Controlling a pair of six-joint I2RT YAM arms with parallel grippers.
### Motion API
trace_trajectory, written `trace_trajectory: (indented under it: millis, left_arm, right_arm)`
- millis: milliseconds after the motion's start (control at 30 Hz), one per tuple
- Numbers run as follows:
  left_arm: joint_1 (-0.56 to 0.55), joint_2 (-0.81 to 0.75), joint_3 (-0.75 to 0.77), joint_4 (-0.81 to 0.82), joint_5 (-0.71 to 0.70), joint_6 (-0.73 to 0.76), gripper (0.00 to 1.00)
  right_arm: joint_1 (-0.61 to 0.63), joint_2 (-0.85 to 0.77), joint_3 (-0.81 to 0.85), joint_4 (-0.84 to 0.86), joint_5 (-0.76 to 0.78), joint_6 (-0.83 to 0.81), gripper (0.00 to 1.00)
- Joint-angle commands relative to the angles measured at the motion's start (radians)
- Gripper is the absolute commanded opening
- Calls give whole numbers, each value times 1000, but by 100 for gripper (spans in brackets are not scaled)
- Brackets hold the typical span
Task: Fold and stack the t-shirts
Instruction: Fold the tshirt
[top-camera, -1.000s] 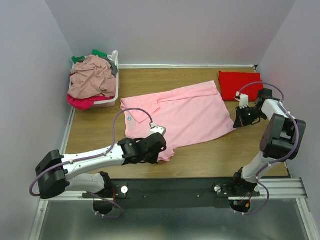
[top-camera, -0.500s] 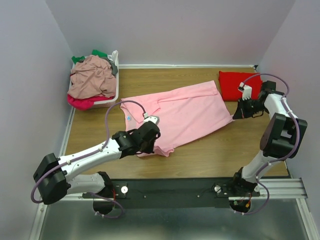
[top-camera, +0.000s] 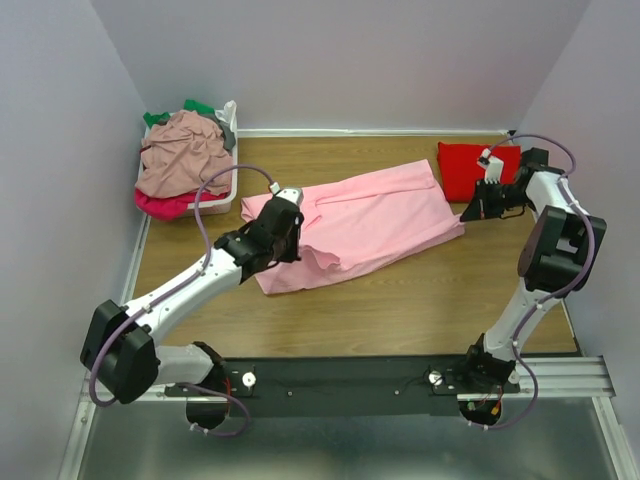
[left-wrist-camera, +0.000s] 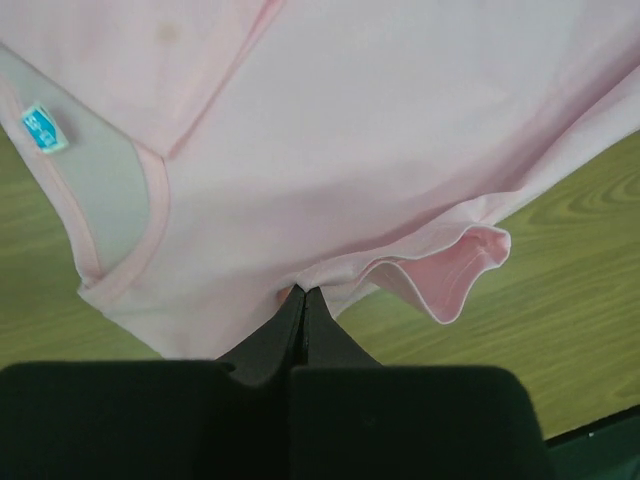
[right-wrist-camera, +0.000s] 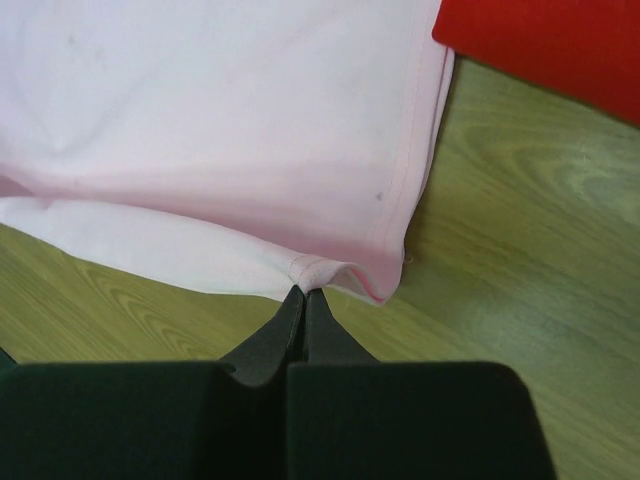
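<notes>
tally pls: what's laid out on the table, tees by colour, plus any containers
Light pink t-shirt: 1
Red t-shirt: 1
White basket: 1
Heaped clothes in the basket: overlapping, cannot count
Total: 3, heap left out

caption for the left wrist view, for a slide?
Left gripper shut on the edge of the light pink t-shirt, blue neck label visible, over the wooden table.

light: bright, even, diffuse | shadows: soft, faint | focus: sharp; wrist foregrounds dark
</notes>
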Motion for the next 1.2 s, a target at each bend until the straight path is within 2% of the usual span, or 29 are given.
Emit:
trace_trajectory:
  millis: [0, 233, 700, 1167]
  left_arm:
    - [58, 47, 79, 64, 31, 81, 0]
    - [132, 145, 157, 101, 48, 136, 0]
    - [175, 305, 327, 107, 59, 213, 0]
    - [215, 347, 355, 130, 63, 236, 0]
  right_arm:
    - [8, 45, 59, 1, -52, 40, 0]
    - [12, 74, 68, 24, -51, 57, 0]
    - [12, 83, 24, 152, -72, 200, 0]
    - [12, 99, -13, 225, -52, 283, 0]
